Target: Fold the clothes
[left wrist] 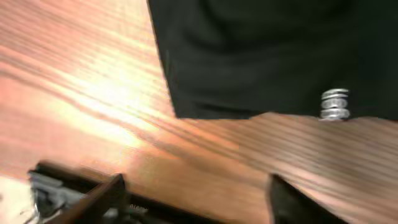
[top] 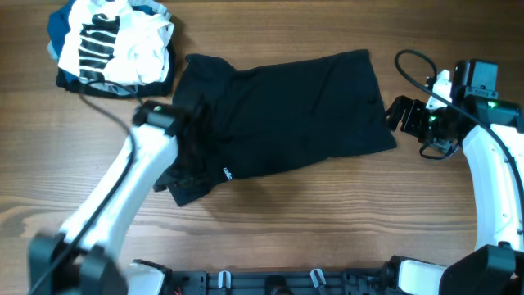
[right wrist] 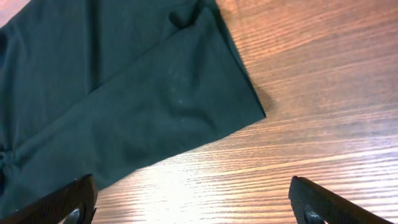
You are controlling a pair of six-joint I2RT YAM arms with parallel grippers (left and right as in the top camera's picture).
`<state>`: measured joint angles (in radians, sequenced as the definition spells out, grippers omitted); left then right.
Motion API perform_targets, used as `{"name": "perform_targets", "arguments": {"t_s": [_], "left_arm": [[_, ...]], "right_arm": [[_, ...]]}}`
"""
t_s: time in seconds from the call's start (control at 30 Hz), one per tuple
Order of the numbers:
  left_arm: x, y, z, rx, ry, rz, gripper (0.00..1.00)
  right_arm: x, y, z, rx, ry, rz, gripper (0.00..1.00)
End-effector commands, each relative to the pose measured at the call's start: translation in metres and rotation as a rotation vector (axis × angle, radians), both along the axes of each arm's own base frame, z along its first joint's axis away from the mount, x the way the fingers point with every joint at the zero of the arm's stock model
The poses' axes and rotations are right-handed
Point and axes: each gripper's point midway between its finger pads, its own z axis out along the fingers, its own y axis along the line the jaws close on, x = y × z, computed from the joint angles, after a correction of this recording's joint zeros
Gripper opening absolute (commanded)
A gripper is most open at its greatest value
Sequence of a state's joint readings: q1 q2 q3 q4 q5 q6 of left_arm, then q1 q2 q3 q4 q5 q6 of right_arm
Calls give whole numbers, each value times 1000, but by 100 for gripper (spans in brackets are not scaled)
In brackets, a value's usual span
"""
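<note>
The black garment [top: 295, 106] lies spread flat across the middle of the wooden table, with small white lettering [top: 227, 173] near its front left edge. My left gripper [top: 190, 168] hovers over the garment's front left corner. In the left wrist view it is open and empty [left wrist: 196, 202] above bare wood, and the garment's edge [left wrist: 261, 56] and white logo [left wrist: 334, 104] lie ahead. My right gripper [top: 399, 115] is just off the garment's right edge. In the right wrist view it is open and empty [right wrist: 196, 202] over wood beside the garment's corner [right wrist: 124, 106].
A white garment with black stripes [top: 123, 37] lies on blue folded clothing [top: 61, 33] at the back left corner. A black cable [top: 409, 65] loops near the right arm. A black rail [top: 286, 280] runs along the table's front edge.
</note>
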<state>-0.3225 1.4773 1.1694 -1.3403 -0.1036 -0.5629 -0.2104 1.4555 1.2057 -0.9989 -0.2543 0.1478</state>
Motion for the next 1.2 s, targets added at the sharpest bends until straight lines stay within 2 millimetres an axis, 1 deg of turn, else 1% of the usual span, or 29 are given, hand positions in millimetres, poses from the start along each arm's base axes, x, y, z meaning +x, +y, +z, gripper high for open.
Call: {"name": "perform_targets", "arguments": {"t_s": [0.0,0.03,0.07,0.1,0.13,0.17,0.23,0.27,0.3,0.33,0.37,0.4,0.43,0.47,0.5,0.53,0.57,0.6,0.63,0.73,0.77,0.83,0.87,0.93,1.07,1.17], "left_arm": [[34,-20,48,-128,-239,-27,78],[53,-39,62,-218,-317,-93,78],[73,-50,73,-261,-392,-130,80],[88,-55,80,-272,-440,-139,81],[108,-59,87,-277,-489,-152,82],[127,-60,91,-279,-519,-149,83],[157,-59,94,-276,-549,-130,83],[182,-56,94,-271,-571,-107,83],[199,-53,93,-269,-586,-94,83],[221,-49,91,-265,-606,-76,84],[247,-44,86,-262,-632,-56,84],[271,-41,81,-260,-655,-42,84],[289,-39,73,-258,-668,-33,84],[307,-36,61,-256,-677,-24,84],[318,-35,51,-255,-678,-18,84],[331,-34,35,-253,-681,-13,85],[340,-33,21,-248,-684,-9,85],[345,-33,14,-242,-689,-7,85],[351,-31,4,-227,-693,-2,85],[361,-24,-23,-182,-690,13,86],[362,-23,-28,-178,-686,15,86],[364,-19,-43,-156,-670,22,86],[365,-13,-56,-140,-655,32,86],[364,-8,-70,-133,-633,41,86],[363,2,-87,-124,-607,58,86],[361,2,-105,-127,-577,58,85]], "right_arm": [[23,9,45,10,-156,90,99],[33,12,62,-4,-203,107,99],[42,13,78,-13,-243,117,100],[47,14,86,-18,-264,122,99],[57,14,103,-30,-302,128,99],[67,15,117,-41,-337,136,99],[87,15,137,-58,-388,151,99],[101,15,142,-67,-410,164,100],[113,15,143,-73,-420,172,99],[128,15,140,-77,-423,181,99],[148,16,130,-78,-418,188,99],[161,17,118,-75,-408,195,99],[175,21,101,-71,-388,211,100],[184,27,84,-71,-369,236,99],[189,31,72,-70,-352,248,99],[194,35,54,-78,-320,257,99],[195,37,43,-89,-298,266,100],[196,38,39,-96,-289,271,100],[196,40,34,-109,-281,285,99],[197,41,30,-148,-271,283,100],[198,42,31,-148,-273,284,99],[198,43,30,-147,-273,284,99],[197,42,30,-146,-268,285,99],[197,41,29,-152,-265,282,100],[197,39,28,-163,-261,278,99],[197,39,28,-163,-261,277,99]]}}
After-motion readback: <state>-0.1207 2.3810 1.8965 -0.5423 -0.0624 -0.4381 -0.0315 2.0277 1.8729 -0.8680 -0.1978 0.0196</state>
